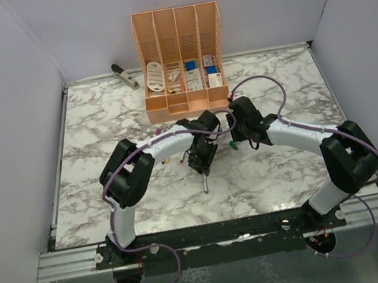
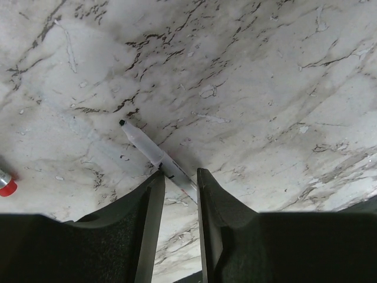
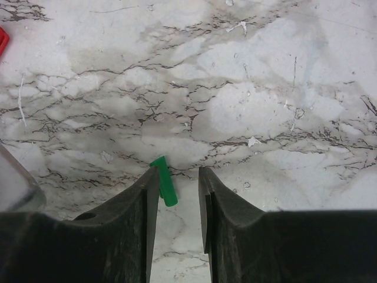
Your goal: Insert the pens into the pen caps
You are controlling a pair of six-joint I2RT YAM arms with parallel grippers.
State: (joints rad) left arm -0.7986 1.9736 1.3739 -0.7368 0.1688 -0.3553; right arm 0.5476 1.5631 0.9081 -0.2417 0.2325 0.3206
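- Two arms reach in from the near edge, and their hands almost meet in the middle of the tabletop [image 1: 98, 120].
- I can count at least two pens. One is thin and silver-grey with a dark tip, and it sticks out askew from the left hand [image 2: 179, 174]. That hand is part open around the pen's near end, one finger on each side. From above, the pen points back toward the near edge.
- I can make out two caps. A green cap [image 3: 165, 183] lies on the marble at the right hand [image 3: 178, 171], below the fingers and touching neither. That hand stands open above it and grips nothing.
- A red cap [image 2: 5, 184] sits at the left edge of the left wrist view, well apart from the pen at the left hand.
- A reddish speck near the left arm is too small to name.
- One peach organiser [image 1: 178, 41] stands at the back edge. It has four upright slots and a low front tray of small items, and it is near the two hands.
- One grey stapler [image 1: 123, 75] lies at the back, left of the organiser.
- Plain walls close the left, right and back edges, and a metal rail [image 1: 71, 261] runs along the near one.
- Bare marble spreads wide to the left of the left arm, to the right of the organiser, and between the hands and the rail.
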